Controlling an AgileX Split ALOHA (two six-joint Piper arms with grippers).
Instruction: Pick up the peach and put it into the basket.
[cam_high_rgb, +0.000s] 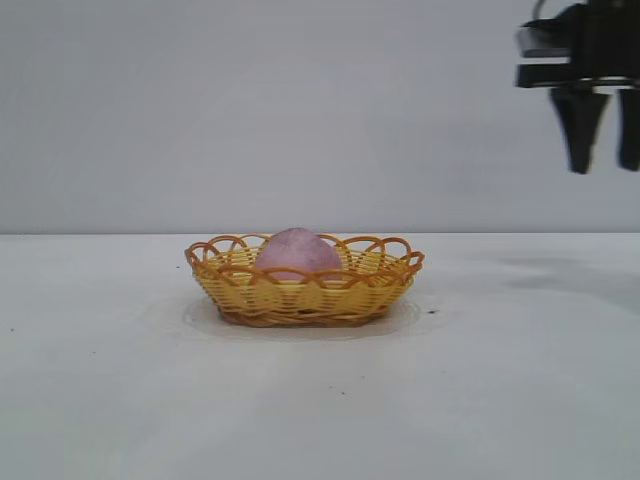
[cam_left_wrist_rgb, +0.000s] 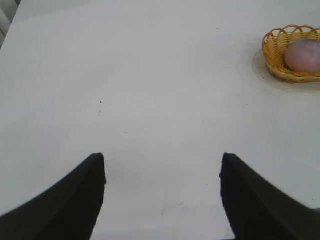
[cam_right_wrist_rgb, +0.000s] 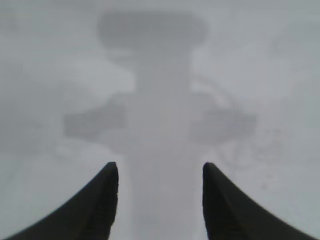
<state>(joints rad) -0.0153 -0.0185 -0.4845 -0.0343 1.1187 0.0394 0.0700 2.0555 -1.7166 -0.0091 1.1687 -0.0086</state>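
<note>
The left gripper (cam_left_wrist_rgb: 163, 172) does not appear in the exterior view. In the left wrist view its two dark fingers (cam_left_wrist_rgb: 75, 200) are spread wide apart with nothing between them, released, above a bare stretch of the white worktop (cam_left_wrist_rgb: 150, 90). From that camera the basket (cam_left_wrist_rgb: 276, 56) and the peach (cam_left_wrist_rgb: 302, 55) appear farther off, well apart from the fingers.

At the centre of the exterior view the basket (cam_high_rgb: 300, 295) stands upright on the worktop (cam_high_rgb: 100, 380). It is a shallow oval wicker item with yellow woven sides and an orange-brown looped rim. The peach (cam_high_rgb: 297, 252) sits inside the basket, slightly left of its middle. Its pink-mauve dome rises above the rim, and its lower part is hidden by the near wall. No gripper touches either item.

At the upper right of the exterior view the right gripper (cam_high_rgb: 603, 140) hangs high above the worktop, well apart from the basket and to its right. Its fingers (cam_high_rgb: 580, 125) point downward with a clear gap between them and hold nothing. The right wrist view confirms this: the fingers (cam_right_wrist_rgb: 95, 210) are separated, released, over bare worktop (cam_right_wrist_rgb: 280, 175) that carries the gripper's shadow (cam_right_wrist_rgb: 157, 115).
</note>
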